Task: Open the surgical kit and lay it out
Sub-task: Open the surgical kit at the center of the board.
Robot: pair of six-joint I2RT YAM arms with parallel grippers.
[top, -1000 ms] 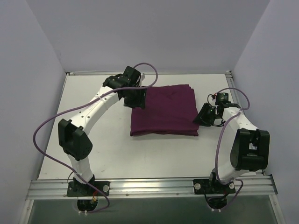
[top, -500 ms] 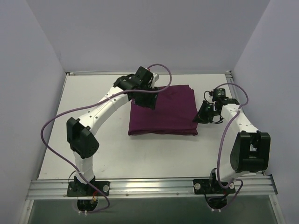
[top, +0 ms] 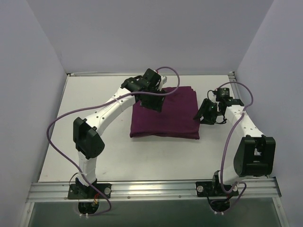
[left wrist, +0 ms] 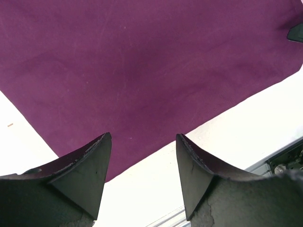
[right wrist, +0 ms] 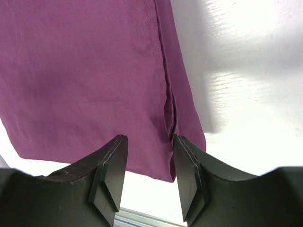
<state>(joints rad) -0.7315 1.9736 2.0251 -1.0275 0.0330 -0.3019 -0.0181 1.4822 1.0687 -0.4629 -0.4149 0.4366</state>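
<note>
The surgical kit shows as a folded dark purple cloth wrap (top: 168, 116) lying flat mid-table; whatever it wraps is hidden. My left gripper (top: 153, 102) hovers over the wrap's far-left part. In the left wrist view this gripper (left wrist: 143, 142) is open and empty, with the purple cloth (left wrist: 151, 66) and its edge below it. My right gripper (top: 200, 115) sits at the wrap's right edge. In the right wrist view it (right wrist: 148, 142) is open, and a folded seam of the cloth (right wrist: 166, 101) runs toward its right finger (right wrist: 189, 175). Neither gripper holds anything.
The white table (top: 94, 99) is walled on the left, back and right. An aluminium rail (top: 151, 189) carrying both arm bases runs along the near edge. Purple cables (top: 52, 132) loop off both arms.
My left gripper has moved right, from the wrap's far-left corner to above the cloth. My right gripper has shifted slightly farther along the wrap's right edge.
</note>
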